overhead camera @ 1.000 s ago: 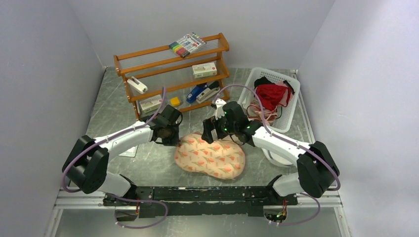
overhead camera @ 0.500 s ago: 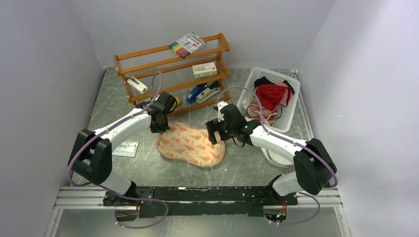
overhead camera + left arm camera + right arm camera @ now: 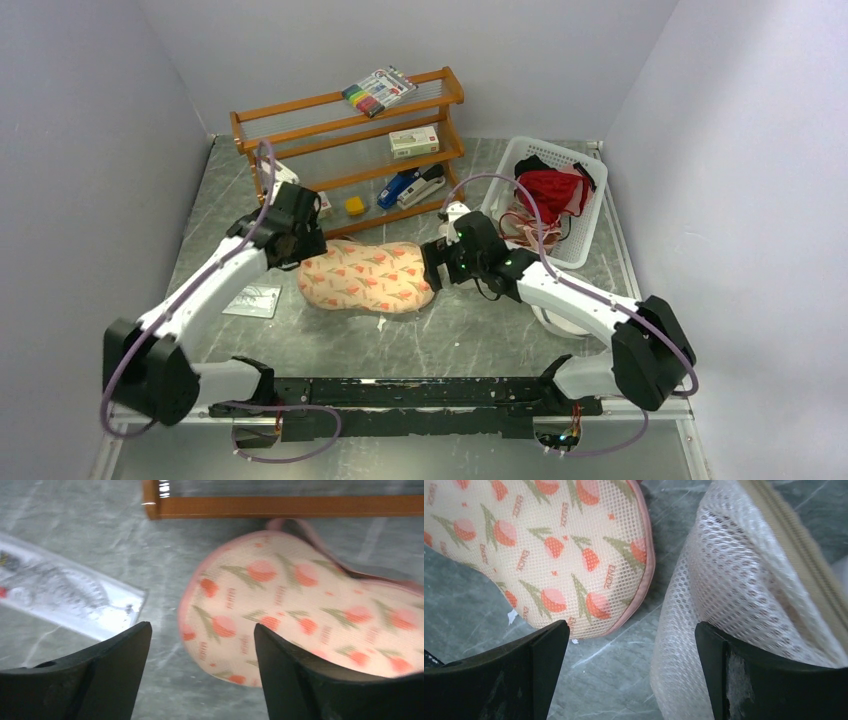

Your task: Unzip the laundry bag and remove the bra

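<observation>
The laundry bag (image 3: 365, 277) lies lengthwise between our open left claw (image 3: 201, 630) and open right claw (image 3: 631, 625), and the right one is nearer.

In the top view, bare counter (image 3: 470, 330) runs across the lower middle of the frame, below the floral bag (image 3: 365, 277); that stretch is open. Above the bag the wooden rack (image 3: 300, 107) stands close, leaving only a narrow lane. A white basket (image 3: 580, 245) blocks the upper right. A clear packet (image 3: 250, 300) lies just left of the bag. In the right wrist view a pale mesh pouch (image 3: 744, 595) fills the right half, with a thin strip of counter between it and the bag.
</observation>
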Available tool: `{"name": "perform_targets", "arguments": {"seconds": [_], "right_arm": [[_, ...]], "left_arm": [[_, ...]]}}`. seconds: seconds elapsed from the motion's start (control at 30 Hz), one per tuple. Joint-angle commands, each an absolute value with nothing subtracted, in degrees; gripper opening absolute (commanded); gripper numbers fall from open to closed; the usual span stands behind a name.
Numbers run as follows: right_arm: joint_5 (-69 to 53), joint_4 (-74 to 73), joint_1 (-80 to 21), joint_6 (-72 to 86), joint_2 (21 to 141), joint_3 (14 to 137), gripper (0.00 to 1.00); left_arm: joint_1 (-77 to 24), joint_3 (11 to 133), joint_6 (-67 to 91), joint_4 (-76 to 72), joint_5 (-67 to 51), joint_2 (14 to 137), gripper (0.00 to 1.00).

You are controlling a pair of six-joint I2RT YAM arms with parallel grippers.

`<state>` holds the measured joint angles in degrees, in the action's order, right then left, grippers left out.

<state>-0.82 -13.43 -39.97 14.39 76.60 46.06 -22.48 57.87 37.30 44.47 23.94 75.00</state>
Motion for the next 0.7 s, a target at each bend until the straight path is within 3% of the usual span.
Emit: {"name": "perform_targets", "arguments": {"seconds": [0.0, 0.1, 0.2, 0.37, 0.5, 0.67], "right_arm": [[4.0, -11.4, -40.1, 14.7, 73.5, 45.1, 1.00], [5.8, -11.1, -39.9, 15.2, 73.4, 45.3, 1.00], [6.8, -10.0, -39.9, 16.4, 72.8, 45.2, 1.00], [8.5, -6.7, -39.8, 19.2, 70.8, 43.5, 1.00], [8.4, -2.3, -39.8, 22.0, 68.1, 40.0, 1.00], [10.0, -0.4, -39.6, 23.1, 63.8, 36.6, 1.00]], "left_arm": [[-22.6, 53.3, 33.0, 33.8, 9.7, 64.5, 0.90], [-22.8, 49.4, 26.9, 22.9, -7.4, 59.8, 0.95], [-24.9, 49.3, 22.6, 18.6, -16.7, 59.9, 0.93], [-33.1, 52.0, 11.8, 18.2, -16.5, 63.1, 0.90], [-36.9, 49.1, 0.7, 16.1, -25.0, 64.8, 0.96], [-44.5, 44.4, -11.9, 14.2, -15.6, 61.3, 0.97]]}}
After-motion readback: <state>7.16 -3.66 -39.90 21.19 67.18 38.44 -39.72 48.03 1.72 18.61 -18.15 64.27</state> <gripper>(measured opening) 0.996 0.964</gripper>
